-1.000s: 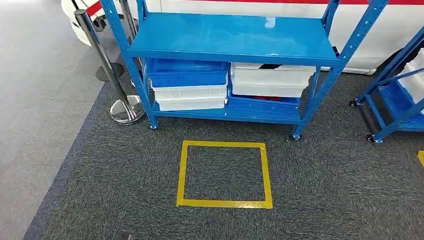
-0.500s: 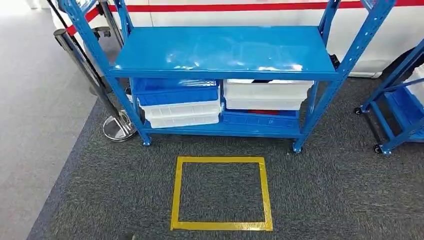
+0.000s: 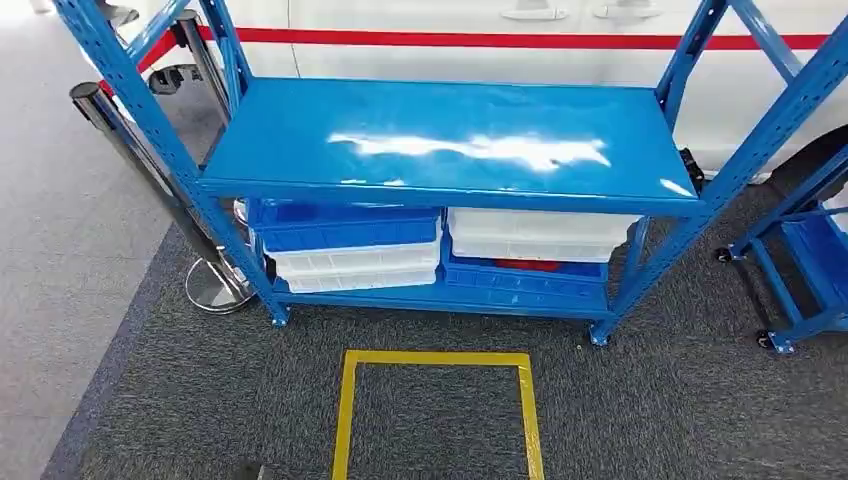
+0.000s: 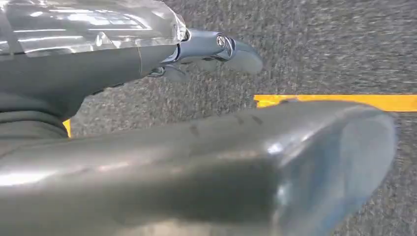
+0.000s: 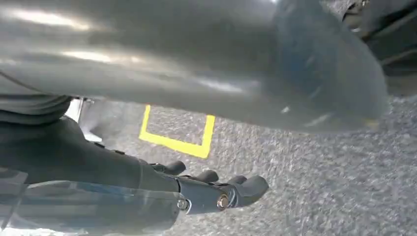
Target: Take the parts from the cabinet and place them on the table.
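1. The place looked like an industrial hall or warehouse: a blue steel rack (image 3: 440, 150) held stacked blue and white bins (image 3: 345, 245).
2. Yellow floor tape (image 3: 437, 358) marked grey carpet.
3. A chrome stanchion (image 3: 150, 180) stood beside the rack.

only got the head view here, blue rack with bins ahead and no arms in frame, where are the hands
Observer: The left hand hangs over the grey carpet, holding nothing.
Operator: fingers spread or curled
Observer: On the right hand the dark fingers curl in side by side, with nothing in them.
Operator: any floor marks near them
Observer: Yes, the yellow tape runs along the carpet just past the left hand.
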You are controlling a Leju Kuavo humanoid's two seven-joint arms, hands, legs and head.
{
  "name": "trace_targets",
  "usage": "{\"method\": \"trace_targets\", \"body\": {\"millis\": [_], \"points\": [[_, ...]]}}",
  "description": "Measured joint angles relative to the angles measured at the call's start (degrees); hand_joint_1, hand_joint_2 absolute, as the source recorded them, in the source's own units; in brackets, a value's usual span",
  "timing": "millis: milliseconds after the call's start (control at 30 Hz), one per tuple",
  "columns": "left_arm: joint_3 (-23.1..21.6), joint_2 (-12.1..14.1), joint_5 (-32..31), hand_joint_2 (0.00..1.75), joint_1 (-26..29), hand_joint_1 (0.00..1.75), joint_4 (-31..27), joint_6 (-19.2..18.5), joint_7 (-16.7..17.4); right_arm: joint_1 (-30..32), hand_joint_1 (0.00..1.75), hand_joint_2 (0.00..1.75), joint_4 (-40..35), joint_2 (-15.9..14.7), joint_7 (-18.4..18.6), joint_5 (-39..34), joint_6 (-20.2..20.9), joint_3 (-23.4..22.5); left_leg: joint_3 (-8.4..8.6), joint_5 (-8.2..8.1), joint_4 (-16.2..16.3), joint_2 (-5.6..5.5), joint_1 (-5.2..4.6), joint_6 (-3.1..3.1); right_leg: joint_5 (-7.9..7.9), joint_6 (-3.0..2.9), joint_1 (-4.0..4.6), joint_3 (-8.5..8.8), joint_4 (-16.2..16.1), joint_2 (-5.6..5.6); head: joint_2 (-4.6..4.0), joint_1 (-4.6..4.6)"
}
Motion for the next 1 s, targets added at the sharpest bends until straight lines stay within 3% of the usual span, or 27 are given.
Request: {"method": "trace_targets", "body": {"millis": [33, 67, 100, 133, 167, 233, 300, 333, 433, 467, 500, 533, 600, 633, 667, 767, 800, 833, 933, 967, 1000], "points": [[0.0, 0.0, 0.0, 0.00, 0.2, 0.00, 0.0, 0.0, 0.1, 0.2, 0.00, 0.00, 0.0, 0.0, 0.0, 0.0, 0.0, 0.0, 1.19, -0.92, 0.0, -0.09, 0.13, -0.22, 1.14, 0.14, -0.01, -0.68, -2.3, -0.03, 0.00, 0.00], [0.0, -0.1, 0.0, 0.00, 0.2, 0.00, 0.0, 0.1, 0.1, 0.5, 0.00, 0.00, 0.0, -0.1, 0.0, 0.0, 0.0, 0.0, 2.48, -1.98, 0.0, -0.18, 0.30, -0.55, 5.26, 0.32, -0.02, -1.14, -5.9, -0.09, 0.00, 0.00], [0.0, 0.0, 0.0, 0.00, 0.2, 0.00, 0.0, 0.3, 0.1, 0.8, 0.00, 0.00, 0.0, -0.1, 0.0, 0.0, 0.1, 0.0, 2.89, -2.97, 0.0, -0.16, 0.28, -0.88, 13.00, 0.23, -0.06, -1.56, -9.6, -0.20, -0.02, 0.02], [0.0, 0.0, 0.0, 0.00, 0.1, 0.00, 0.1, 0.3, 0.1, 1.2, 0.00, 0.00, 0.1, -0.1, 0.0, 0.1, 0.2, -0.1, 3.92, -4.06, 1.2, -0.29, 0.08, -1.17, 19.06, -0.07, 0.06, -2.38, -11.3, -0.50, -0.02, -0.02], [0.0, 0.0, 0.0, 0.00, 0.1, 0.00, 0.1, 0.3, 0.1, 0.8, 0.00, 0.00, 0.1, -0.1, 0.0, 0.2, 0.2, -0.1, 3.49, -4.70, 1.0, -0.37, -0.03, -1.61, 19.00, -1.01, 0.24, -2.21, -10.6, -0.43, 0.00, 0.04], [0.0, 0.0, 0.1, 0.00, -0.1, 0.00, 0.1, 0.3, 0.3, 0.5, 0.00, 0.00, 0.1, 0.0, 0.0, 0.5, 0.4, -0.1, 4.15, -4.86, 1.2, -0.27, -0.01, -2.14, 18.66, -1.75, 0.35, -2.08, -10.9, -0.33, 0.00, -0.02], [0.0, 0.1, 0.1, 0.00, -0.2, 0.00, 0.1, 0.3, 0.3, 0.4, 0.00, 0.00, 0.1, 0.0, 0.1, 0.7, 0.5, -0.1, 3.34, -4.76, 3.2, -0.04, 0.16, -2.53, 18.39, -2.40, 0.02, -1.11, -11.5, -0.40, 0.00, -0.02], [0.0, 0.0, 0.1, 0.00, -0.2, 0.00, 0.1, 0.3, 0.3, 0.4, 0.00, 0.00, 0.1, 0.0, 0.1, 0.8, 0.5, -0.1, 1.52, -5.41, 6.6, 0.23, 0.23, -2.99, 18.14, -2.76, -0.04, -0.61, -11.9, -0.49, 0.00, -0.04], [0.0, 0.0, 0.0, 0.00, -0.2, 0.00, 0.1, 0.3, 0.3, 0.2, 0.00, 0.00, 0.1, -0.1, 0.1, 0.8, 0.6, -0.1, -5.28, -11.07, 17.0, 0.43, 0.75, -3.96, 17.35, -3.09, 0.08, 0.06, -12.0, -0.53, 0.00, -0.02], [0.0, 0.0, 0.0, 0.00, -0.1, 0.00, 0.1, 0.3, 0.3, 0.2, 0.00, 0.00, 0.1, -0.1, 0.1, 0.8, 0.7, -0.1, -6.78, -11.32, 18.3, 0.51, 0.80, -3.99, 17.05, -3.12, 0.11, 0.44, -12.0, -0.51, 0.00, -0.02], [0.0, 0.0, 0.0, 0.00, 0.0, 0.00, 0.1, 0.3, 0.3, 0.2, 0.00, 0.00, 0.1, -0.1, 0.1, 0.8, 0.7, -0.1, -6.93, -9.65, 16.9, 0.53, 0.80, -3.96, 16.76, -3.10, 0.11, 0.88, -12.0, -0.47, 0.00, -0.02], [0.0, 0.0, 0.0, 0.00, 0.0, 0.00, 0.1, 0.3, 0.3, 0.2, 0.00, 0.00, 0.1, -0.1, 0.1, 0.8, 0.7, -0.1, -6.11, -6.85, 13.6, 0.55, 0.79, -3.77, 16.52, -3.09, 0.16, 1.34, -12.0, -0.45, 0.00, -0.02], [0.0, 0.1, 0.0, 0.00, 0.0, 0.00, 0.1, 0.3, 0.3, 0.3, 0.00, 0.00, 0.1, 0.0, 0.1, 0.8, 0.7, -0.1, -3.14, 0.13, 4.0, 0.81, 0.43, -2.55, 16.08, -2.94, 0.25, 2.11, -12.2, -0.49, 0.00, -0.02], [0.0, 0.3, 0.0, 0.00, 0.1, 0.00, 0.1, 0.3, 0.4, 0.4, 0.00, 0.00, 0.1, 0.2, 0.1, 0.8, 0.7, -0.1, -2.96, -0.61, 2.9, 1.09, -0.02, -2.00, 16.10, -2.85, 0.22, 2.31, -12.1, -0.52, -0.02, 0.00], [0.0, 0.2, 0.0, 0.00, 0.0, 0.00, 0.1, 0.4, 0.4, 0.2, 0.00, 0.00, 0.1, 0.2, 0.1, 0.8, 0.7, -0.1, -3.42, -2.46, 2.1, 1.08, -0.32, -1.65, 16.19, -2.45, 0.17, 1.85, -12.2, -0.50, -0.02, -0.04], [0.0, 0.3, 0.0, 0.00, 0.0, 0.00, 0.1, 0.5, 0.5, 0.1, 0.00, 0.00, 0.1, 0.2, -0.2, 0.9, 0.7, -0.1, -3.03, 0.01, 1.4, 0.93, -0.41, -0.68, 16.18, -1.30, 0.24, 2.33, -12.6, -0.49, 0.00, -0.02], [0.0, 0.2, 0.0, 0.00, 0.1, 0.00, 0.1, 0.6, 0.5, 0.1, 0.00, 0.00, 0.1, 0.2, -0.2, 1.0, 0.7, -0.1, -2.07, 0.93, 0.2, 1.11, 0.59, -0.57, 15.78, -1.05, 0.34, 2.52, -12.1, -0.58, 0.00, 0.00], [0.0, 0.2, 0.0, 0.00, 0.0, 0.00, 0.1, 0.6, 0.5, 0.1, 0.00, 0.00, 0.1, 0.0, -0.2, 1.0, 0.7, -0.1, -1.80, 1.12, -0.3, 1.13, 0.44, -0.28, 14.42, -0.87, 0.38, 1.93, -10.7, -0.53, 0.00, -0.02], [0.0, 0.2, 0.0, 0.00, 0.0, 0.00, 0.1, 0.7, 0.5, 0.1, 0.00, 0.00, 0.1, 0.0, -0.3, 1.0, 0.7, -0.1, -1.98, 1.22, -0.3, 1.14, 0.30, 0.07, 8.13, -0.32, 0.03, -3.70, 1.1, -0.51, -0.02, 0.00], [0.0, 0.2, 0.0, 0.00, 0.0, 0.00, 0.1, 0.7, 0.6, 0.1, 0.00, 0.00, 0.1, 0.0, -0.3, 1.0, 0.7, -0.1, -2.00, 1.16, -0.2, 1.14, 0.26, 0.03, 7.72, -0.14, 0.00, -4.80, 3.4, -0.53, 0.00, 0.00], [0.0, 0.2, 0.0, 0.00, 0.0, 0.00, 0.1, 0.7, 0.6, 0.2, 0.00, 0.00, 0.1, 0.0, -0.3, 1.0, 0.7, -0.1, -1.98, 1.12, -0.2, 1.12, 0.27, 0.00, 8.73, 0.02, -0.07, -4.57, 2.9, -0.54, 0.00, 0.00]]}}
